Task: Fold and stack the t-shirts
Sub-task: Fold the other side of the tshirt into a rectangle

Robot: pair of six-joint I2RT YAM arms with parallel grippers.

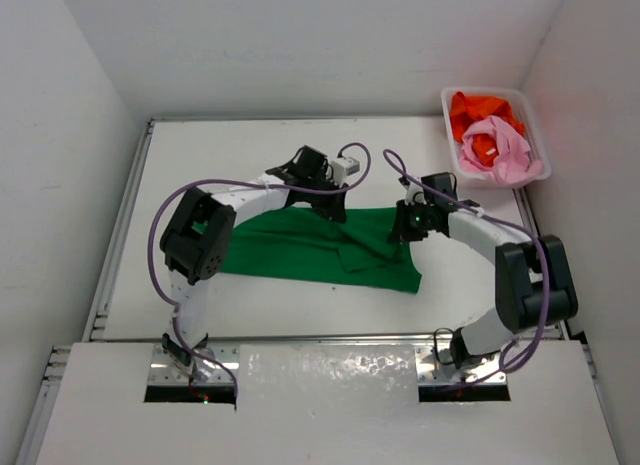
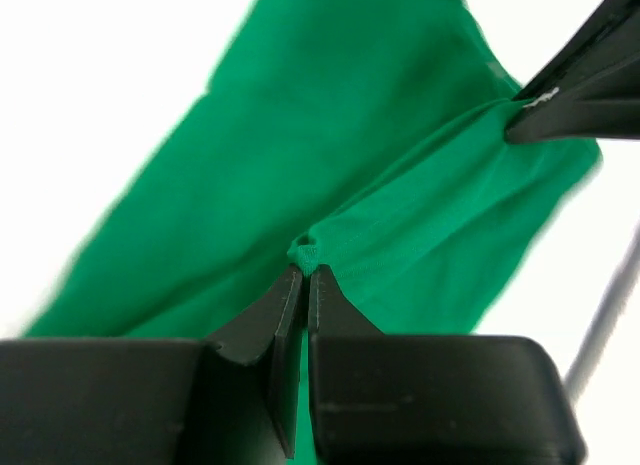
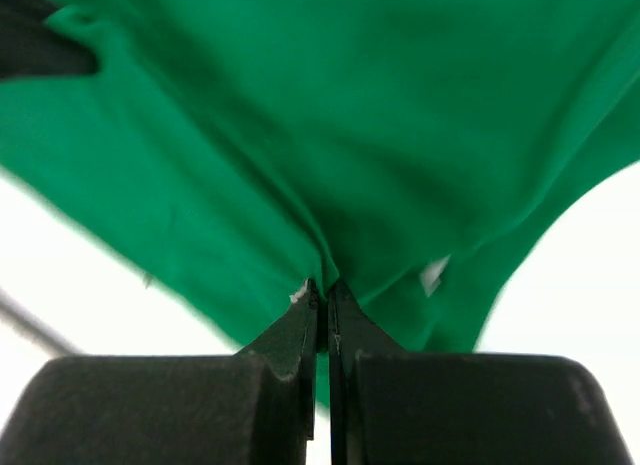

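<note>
The green t-shirt (image 1: 320, 250) lies spread on the white table, partly lifted in a ridge between my grippers. My left gripper (image 1: 330, 207) is shut on a pinch of the green cloth (image 2: 306, 253) in from the far edge. My right gripper (image 1: 408, 225) is shut on the shirt's far right edge; the cloth (image 3: 330, 185) hangs taut from its tips. The right gripper's fingers (image 2: 570, 100) show in the left wrist view at the upper right. The pink t-shirt (image 1: 498, 150) and the orange t-shirt (image 1: 480, 110) lie crumpled in the white basket (image 1: 452, 145) at the back right.
White walls enclose the table on the left, back and right. Purple cables (image 1: 360, 165) loop over both arms. A metal rail (image 1: 112, 245) runs along the table's left side.
</note>
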